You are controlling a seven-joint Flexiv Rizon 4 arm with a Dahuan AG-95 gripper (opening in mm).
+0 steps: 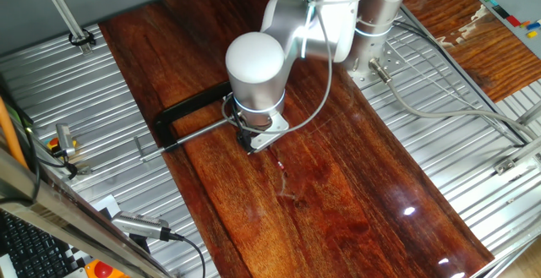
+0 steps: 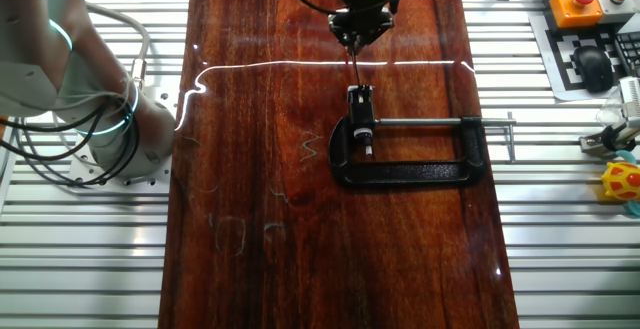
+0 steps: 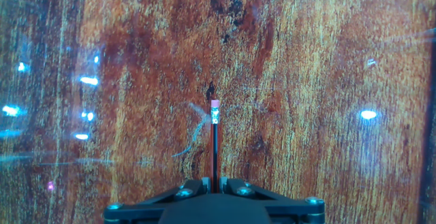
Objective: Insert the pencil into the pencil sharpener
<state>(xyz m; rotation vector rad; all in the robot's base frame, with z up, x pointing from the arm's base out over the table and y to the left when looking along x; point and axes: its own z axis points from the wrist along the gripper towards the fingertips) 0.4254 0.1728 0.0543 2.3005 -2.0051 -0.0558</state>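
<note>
Two-finger black gripper (image 3: 214, 191): clenched on thin dark pencil (image 3: 214, 149) with pink eraser tip, shaft about level above glossy reddish-brown wooden tabletop (image 2: 260, 199), poised near middle of it.

Tiny black boxy pencil sharpener (image 2: 361, 109): seated, apparently, in mouth of black C-shaped clamp (image 2: 410, 169) with steel rod, near one long edge, close to pencil (image 2: 353, 65); contact not discernible.
</note>
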